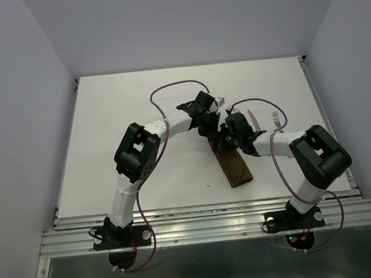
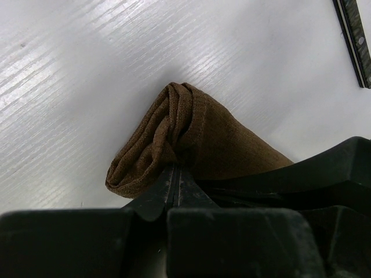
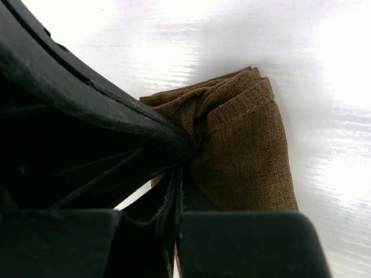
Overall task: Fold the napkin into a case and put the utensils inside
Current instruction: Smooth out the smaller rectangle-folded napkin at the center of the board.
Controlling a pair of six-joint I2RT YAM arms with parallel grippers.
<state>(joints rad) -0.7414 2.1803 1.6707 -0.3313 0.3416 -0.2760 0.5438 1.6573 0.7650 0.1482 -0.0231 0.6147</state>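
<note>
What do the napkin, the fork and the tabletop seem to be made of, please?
The napkin: brown woven cloth, matte; visible weave, stitched hem and soft folds. The fork: likely metal; silvery and bright, though small. The tabletop: hard white surface, faintly glossy with fine streaks; perhaps painted or laminated board.

Dark brown cloth napkin (image 1: pixel 236 168): lay folded, a narrow strip, far end bunched. Silver metal knife (image 1: pixel 253 120), silver fork (image 1: pixel 276 119): lay nearby, apart.

Table (image 1: pixel 117 113) open leftward; knife (image 1: pixel 252 118) and fork (image 1: pixel 275 118) seemingly crowd right of case (image 1: pixel 236 168).
</note>
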